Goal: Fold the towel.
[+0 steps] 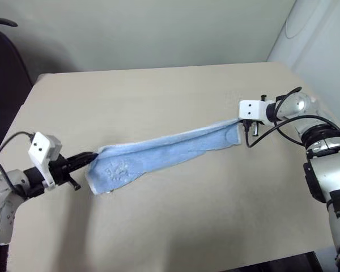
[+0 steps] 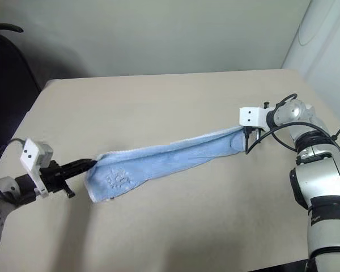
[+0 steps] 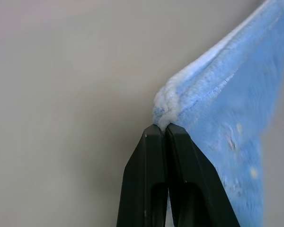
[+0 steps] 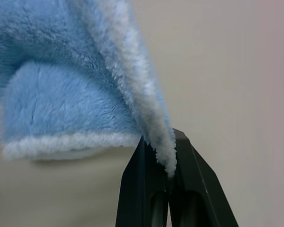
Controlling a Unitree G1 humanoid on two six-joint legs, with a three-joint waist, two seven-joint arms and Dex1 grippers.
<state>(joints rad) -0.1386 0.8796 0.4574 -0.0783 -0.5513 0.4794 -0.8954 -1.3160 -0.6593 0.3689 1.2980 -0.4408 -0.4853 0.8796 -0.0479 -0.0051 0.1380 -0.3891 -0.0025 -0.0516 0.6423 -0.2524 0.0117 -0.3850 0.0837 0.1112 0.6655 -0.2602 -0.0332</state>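
Because the towel [image 1: 164, 152] was a small light-blue terry cloth, we judged it light, soft and limp — no stiffness to keep a shape, so it sagged wherever it wasn't held. It hung stretched in a narrow band between our two grippers over the beige table [image 1: 158, 90], w/ its lower belly near or brushing the tabletop; we couldn't tell which. An embroidered logo [image 1: 118, 170] sat towards the left end. Best hold, we reckoned, was the white stitched edging at the corners, where the pile is thick and the pads get some bite; a pinch mid-cloth would only bunch it.

Our left gripper [image 1: 93, 154] was clamped tight on the left corner — in the left wrist view its black fingers [image 3: 154, 161] met on the white hem. Our right gripper [image 1: 245, 126] was likewise pinched closed on the far corner's edging, the cloth draping away from its fingers [image 4: 146, 175].
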